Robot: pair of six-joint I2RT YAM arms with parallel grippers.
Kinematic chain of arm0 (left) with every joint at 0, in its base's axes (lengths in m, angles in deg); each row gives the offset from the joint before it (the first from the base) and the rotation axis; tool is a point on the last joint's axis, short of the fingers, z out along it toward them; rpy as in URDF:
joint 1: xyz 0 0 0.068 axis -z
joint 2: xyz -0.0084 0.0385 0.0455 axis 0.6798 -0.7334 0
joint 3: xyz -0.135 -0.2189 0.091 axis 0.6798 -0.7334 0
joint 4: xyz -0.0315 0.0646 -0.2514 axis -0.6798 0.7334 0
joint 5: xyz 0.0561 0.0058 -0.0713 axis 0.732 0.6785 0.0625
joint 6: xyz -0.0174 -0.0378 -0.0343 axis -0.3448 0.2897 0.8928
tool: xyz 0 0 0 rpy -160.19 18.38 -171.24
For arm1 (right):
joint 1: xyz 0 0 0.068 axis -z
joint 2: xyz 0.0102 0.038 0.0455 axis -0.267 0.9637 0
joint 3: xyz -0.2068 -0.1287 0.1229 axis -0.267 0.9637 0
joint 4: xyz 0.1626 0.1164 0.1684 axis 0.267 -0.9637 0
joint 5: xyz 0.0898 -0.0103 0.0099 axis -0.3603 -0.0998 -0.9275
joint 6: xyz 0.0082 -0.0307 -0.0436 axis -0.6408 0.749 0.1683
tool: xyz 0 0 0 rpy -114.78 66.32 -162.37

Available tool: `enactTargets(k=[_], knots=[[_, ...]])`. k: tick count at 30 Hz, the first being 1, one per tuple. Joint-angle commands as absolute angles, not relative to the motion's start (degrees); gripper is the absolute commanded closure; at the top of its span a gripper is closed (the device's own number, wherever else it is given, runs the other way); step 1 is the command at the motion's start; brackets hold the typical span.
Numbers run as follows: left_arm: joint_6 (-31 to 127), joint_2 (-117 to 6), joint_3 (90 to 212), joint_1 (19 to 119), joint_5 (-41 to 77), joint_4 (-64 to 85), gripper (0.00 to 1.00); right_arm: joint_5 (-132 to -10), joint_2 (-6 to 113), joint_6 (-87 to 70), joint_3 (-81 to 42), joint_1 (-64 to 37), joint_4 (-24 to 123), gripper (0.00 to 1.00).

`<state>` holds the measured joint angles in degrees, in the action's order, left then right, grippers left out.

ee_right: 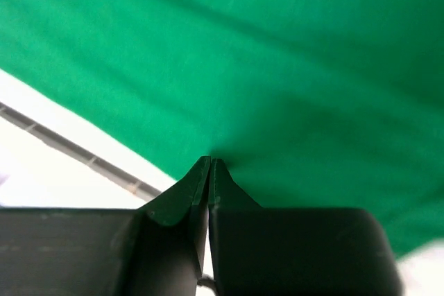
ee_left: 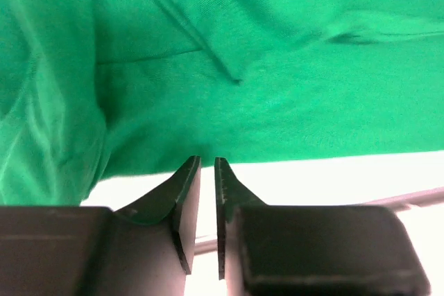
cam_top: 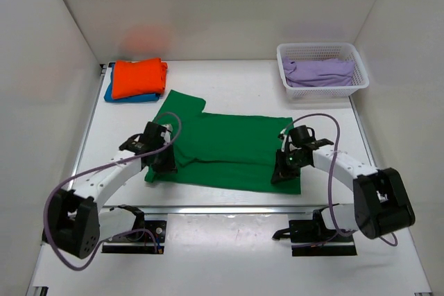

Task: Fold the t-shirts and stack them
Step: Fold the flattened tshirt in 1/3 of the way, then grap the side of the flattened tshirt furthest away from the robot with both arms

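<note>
Right claw (ee_right: 209, 160) pinches the green t-shirt (cam_top: 229, 150); left claw (ee_left: 209, 161), nearly closed at its hem, grip unclear.

log | readable text: none | top external: no text, label, brand, number or sign can be made out on anything in view | left wrist: nothing readable | right wrist: nothing readable
</note>
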<state>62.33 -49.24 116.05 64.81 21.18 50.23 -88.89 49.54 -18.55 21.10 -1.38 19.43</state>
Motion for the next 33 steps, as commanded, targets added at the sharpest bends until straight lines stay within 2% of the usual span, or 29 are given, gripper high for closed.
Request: enactTargets(k=[1,4,6,7,8,10,11,13,14,21,28,33], knots=[[61.9,-43.4,120.3,62.4,13.7,50.3,0.78,-87.1,43.5,-19.7,19.8,-1.0,17.1,1.0],[62.9,-39.6,123.9,60.8,8.5,46.0,0.8,-88.6,40.8,-17.5,16.8,2.6,18.8,0.96],[62.3,-39.6,126.7,60.2,8.9,43.1,0.8,-88.3,40.0,-15.9,14.6,5.3,20.0,0.88],[60.6,-40.5,128.8,59.5,9.3,42.5,0.79,-87.2,40.1,-15.8,12.9,5.6,20.6,0.81],[59.8,-41.2,129.7,58.4,10.8,41.6,0.7,-87.1,40.7,-15.7,11.8,6.4,21.2,0.77],[55.9,-44.9,132.6,56.2,11.9,40.0,0.49,-85.7,42.6,-16.2,10.3,8.0,23.2,0.61],[54.8,-46.0,133.3,55.1,12.2,37.9,0.47,-85.6,44.1,-16.7,9.5,8.7,24.1,0.58],[52.3,-52.3,136.4,52.9,12.7,35.4,0.35,-83.8,47.2,-17.8,8.1,9.6,26.9,0.5],[52.0,-56.1,138.8,51.5,13.1,34.1,0.3,-84.0,49.8,-17.4,6.9,10.0,27.6,0.5],[46.7,-81.7,161.3,50.9,19.8,37.7,0.3,-77.8,63.3,-18.4,-4.3,10.6,28.1,0.49],[44.5,-99.7,178.8,51.8,28.5,44.0,0.28,-72.6,70.5,-19.1,-11.5,11.8,25.8,0.46],[44.8,-106.5,184.9,50.8,33.0,49.9,0.25,-71.1,73.5,-19.3,-13.9,12.7,26.2,0.47]])
